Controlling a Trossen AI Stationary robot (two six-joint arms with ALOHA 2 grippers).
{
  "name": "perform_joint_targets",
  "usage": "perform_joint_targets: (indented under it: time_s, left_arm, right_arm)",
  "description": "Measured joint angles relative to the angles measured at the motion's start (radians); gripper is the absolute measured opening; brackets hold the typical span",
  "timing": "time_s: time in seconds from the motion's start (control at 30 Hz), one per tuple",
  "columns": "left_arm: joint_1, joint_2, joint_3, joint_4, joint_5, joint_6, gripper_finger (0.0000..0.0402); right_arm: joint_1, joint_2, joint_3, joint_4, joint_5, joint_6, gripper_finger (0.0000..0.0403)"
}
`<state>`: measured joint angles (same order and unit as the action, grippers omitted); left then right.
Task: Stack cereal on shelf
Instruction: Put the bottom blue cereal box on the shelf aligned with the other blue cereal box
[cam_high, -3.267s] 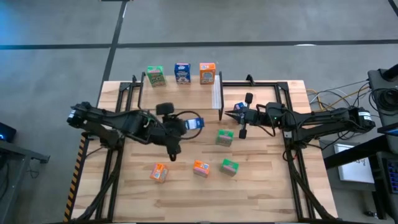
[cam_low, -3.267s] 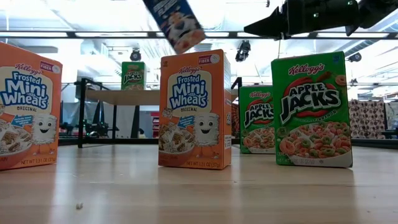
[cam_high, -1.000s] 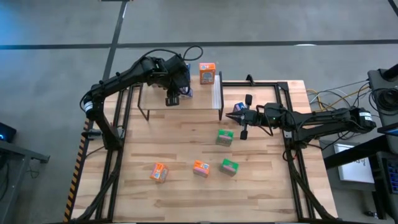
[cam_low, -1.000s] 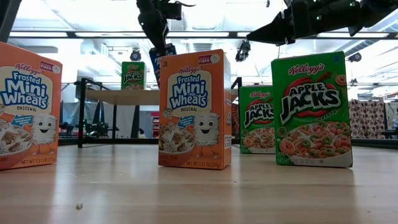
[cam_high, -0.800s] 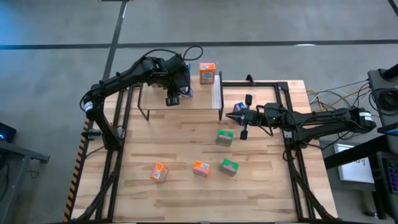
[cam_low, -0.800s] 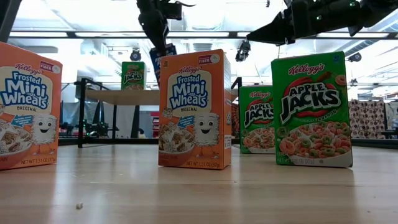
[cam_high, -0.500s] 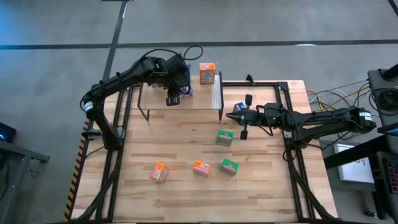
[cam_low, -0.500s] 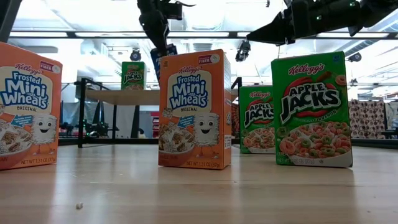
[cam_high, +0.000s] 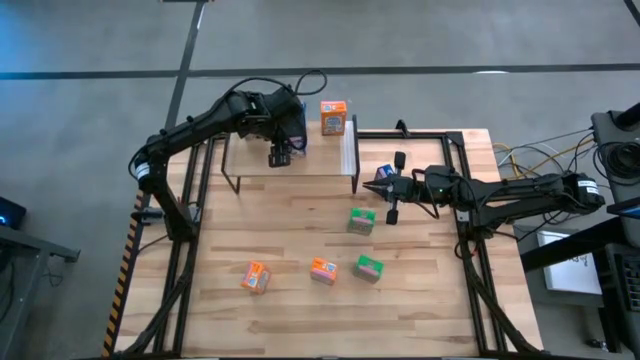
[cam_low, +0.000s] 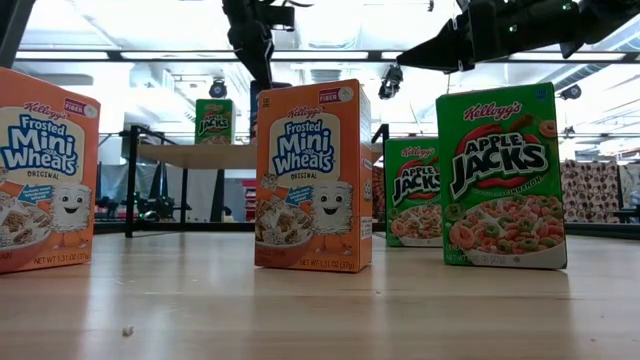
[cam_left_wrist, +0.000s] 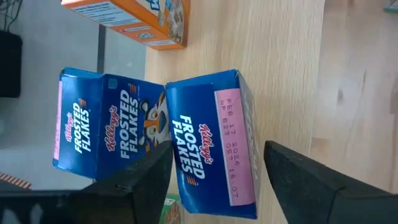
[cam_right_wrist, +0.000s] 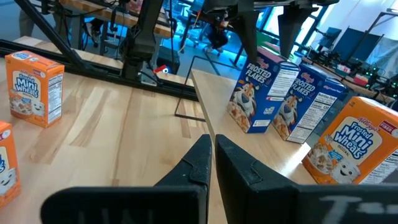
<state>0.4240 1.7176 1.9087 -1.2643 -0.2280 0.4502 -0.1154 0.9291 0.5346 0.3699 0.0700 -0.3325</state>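
Wood covers the table (cam_high: 300, 240), and at its far edge stands the shelf (cam_left_wrist: 261, 50), where the work is going on.

The left claw (cam_high: 280, 155) hangs over the shelf. We see its two fingers (cam_left_wrist: 143, 180) spread wide, one on each side of a blue box (cam_left_wrist: 208, 158), and they do not squeeze it. The box stands on the shelf, pressed up against a second blue box (cam_left_wrist: 106, 121). An orange box (cam_left_wrist: 134, 22) stands a bit farther along, near the end with the white strip.

We think this step is the letting go. The box looks set down. The next move should be to lift the claw straight up, so the fingers do not bump the box or its neighbour.

The right claw (cam_right_wrist: 211, 146) waits over the table, just past the shelf's white end, with its fingers pressed together and nothing between them. A third blue box (cam_high: 384, 172) lies right beside it. Two green boxes (cam_high: 361, 221) (cam_high: 369, 267) and two more orange boxes (cam_high: 322, 270) (cam_high: 256, 277) wait nearer the table's front edge. So five boxes are left to put up, we think.

From above, the left arm hides the blue boxes on the shelf. The left wrist view shows them well. Only the low view clearly shows a green box (cam_low: 214, 120) standing on the shelf. The right wrist view shows the shelf row from the side.
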Motion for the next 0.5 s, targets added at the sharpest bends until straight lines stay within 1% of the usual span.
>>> perform_joint_targets:
  time_s: [0.2, 0.4, 0.5]
  left_arm:
    - [-0.001, -0.020, 0.008, -0.018, -0.001, 0.008, 0.0237]
    - [-0.008, -0.056, 0.058, -0.022, -0.001, -0.073, 0.0237]
    - [-0.019, -0.087, 0.060, -0.018, 0.000, -0.101, 0.0237]
  right_arm:
    - [0.000, 0.000, 0.000, -0.004, 0.000, 0.000, 0.0013]
    - [0.000, 0.000, 0.000, -0.005, 0.000, 0.000, 0.0013]
    - [0.000, 0.000, 0.000, -0.004, 0.000, 0.000, 0.0013]
